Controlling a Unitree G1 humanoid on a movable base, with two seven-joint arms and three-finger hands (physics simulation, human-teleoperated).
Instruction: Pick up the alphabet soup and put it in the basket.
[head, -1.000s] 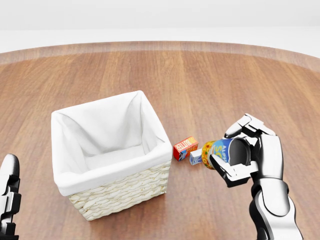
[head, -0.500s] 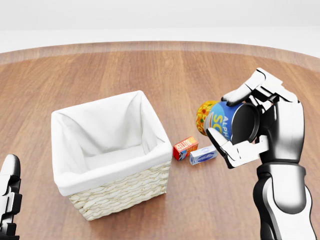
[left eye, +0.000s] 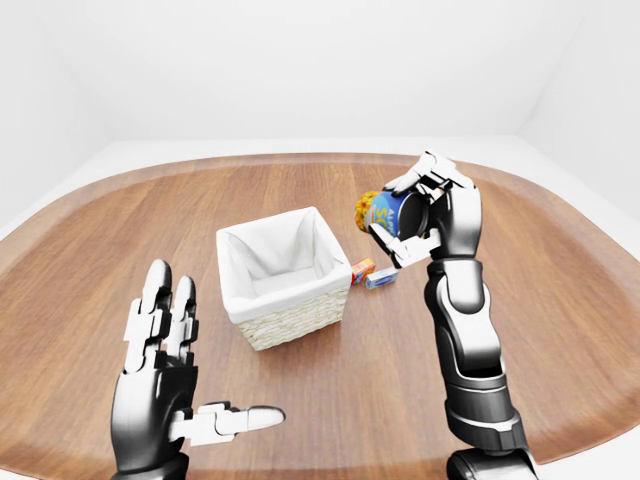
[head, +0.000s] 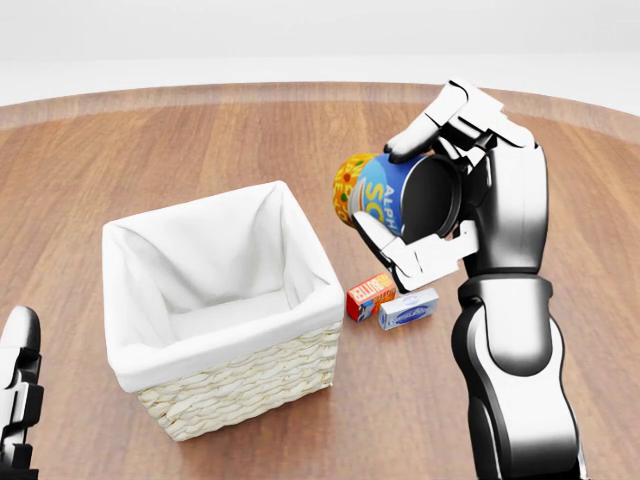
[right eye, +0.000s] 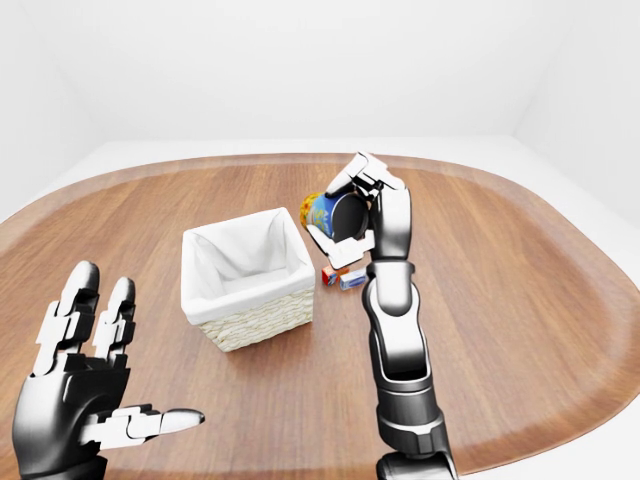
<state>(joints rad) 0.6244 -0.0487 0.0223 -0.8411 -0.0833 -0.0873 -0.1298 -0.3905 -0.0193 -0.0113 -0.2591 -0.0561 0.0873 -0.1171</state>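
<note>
My right hand (head: 405, 195) is shut on the alphabet soup can (head: 380, 192), blue with a yellow-orange end, held on its side in the air just right of the basket's far right corner. The basket (head: 240, 385) is woven wicker with a white cloth liner and stands on the wooden table, left of centre in the head view; nothing shows inside it. My left hand (left eye: 175, 375) is open and empty, low at the left of the left-eye view, well short of the basket.
A small red box (head: 370, 296) and a small white-blue box (head: 407, 309) lie on the table right beside the basket, under the raised can. The wooden table (head: 200, 140) spreads wide around them, with its rounded edge at the top.
My right hand has lifted the soup can up off the table and moved it left, toward the basket's rim. The two small boxes and the basket stay in place.
</note>
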